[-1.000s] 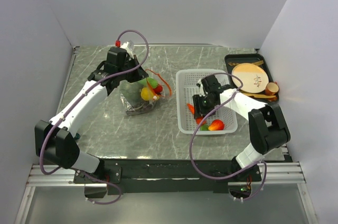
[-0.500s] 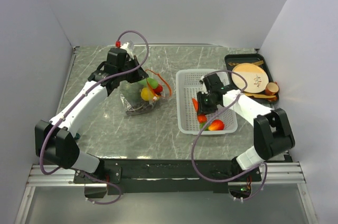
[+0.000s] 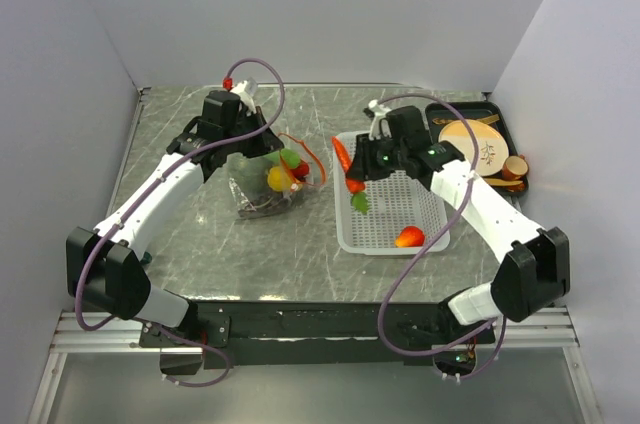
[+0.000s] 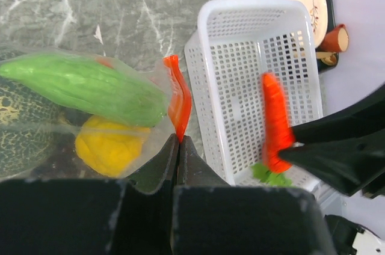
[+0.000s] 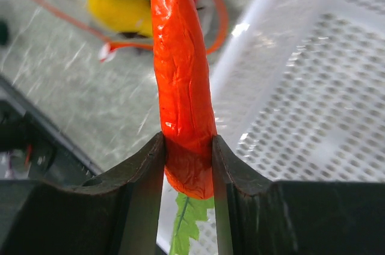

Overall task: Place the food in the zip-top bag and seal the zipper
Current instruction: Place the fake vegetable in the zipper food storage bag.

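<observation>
Marble table (image 3: 200, 244): grey-green, walled on the left, back and right. Bare stone lies along the front edge and at the far left. Only a narrow strip separates the bag from the basket.
Arms: two. The left one stretches up the table to the bag with its elbow low. The right one arches over the basket, wrist turned leftward.
Basket (image 3: 338, 216): one, white and perforated, right of centre. One red fruit (image 3: 408, 236) lies near its front wall.
Tray (image 3: 435, 112): one, black, in the far right corner just behind the basket. It carries one tan disc (image 3: 470, 144) and one brown cup (image 3: 515, 166).
Bag (image 3: 255, 189): one, clear, left of the basket. Inside are one green piece (image 4: 84, 86), one yellow piece (image 4: 111, 147), one red piece and a dark green fruit (image 4: 12, 135).
Zipper (image 4: 178, 101): one orange-red strip along the bag's mouth, on the side facing the basket.
Left gripper (image 4: 178, 142): clenched on the zipper.
Right gripper (image 5: 187, 159): grasping the carrot by its thick end, just above the leaves.
Carrot (image 5: 180, 74): one, held in the air over the basket's left rim. Its tip points toward the bag without touching it.
</observation>
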Robot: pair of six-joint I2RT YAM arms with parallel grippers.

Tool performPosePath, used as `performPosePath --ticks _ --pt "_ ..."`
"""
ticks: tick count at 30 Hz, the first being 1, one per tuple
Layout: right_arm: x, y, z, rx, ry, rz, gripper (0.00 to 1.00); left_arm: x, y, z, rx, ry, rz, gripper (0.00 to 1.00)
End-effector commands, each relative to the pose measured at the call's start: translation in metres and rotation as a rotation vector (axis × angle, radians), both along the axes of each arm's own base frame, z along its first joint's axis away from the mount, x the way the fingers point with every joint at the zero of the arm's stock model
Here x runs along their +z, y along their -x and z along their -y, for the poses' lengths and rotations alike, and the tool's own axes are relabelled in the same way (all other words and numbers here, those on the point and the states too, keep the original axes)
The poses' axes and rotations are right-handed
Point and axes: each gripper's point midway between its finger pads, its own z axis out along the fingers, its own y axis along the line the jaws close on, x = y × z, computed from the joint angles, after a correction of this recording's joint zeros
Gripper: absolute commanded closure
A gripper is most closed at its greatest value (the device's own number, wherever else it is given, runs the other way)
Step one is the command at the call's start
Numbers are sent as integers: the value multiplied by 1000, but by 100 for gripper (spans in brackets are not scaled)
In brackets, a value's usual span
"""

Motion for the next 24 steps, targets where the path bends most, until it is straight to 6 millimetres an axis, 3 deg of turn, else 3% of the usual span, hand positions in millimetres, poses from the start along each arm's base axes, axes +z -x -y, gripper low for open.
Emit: performPosePath --ticks 1,6,15,24 --pt "15 6 -42 157 -45 24 87 23 5 20 -91 54 68 99" --pt "8 7 -62 232 -33 -6 87 25 13 35 -133 9 81 99" --pt "-10 20 -77 312 -19 -58 86 25 21 45 -173 -1 77 99" --pt "15 -15 -103 248 -131 20 85 14 43 57 -253 -33 32 99"
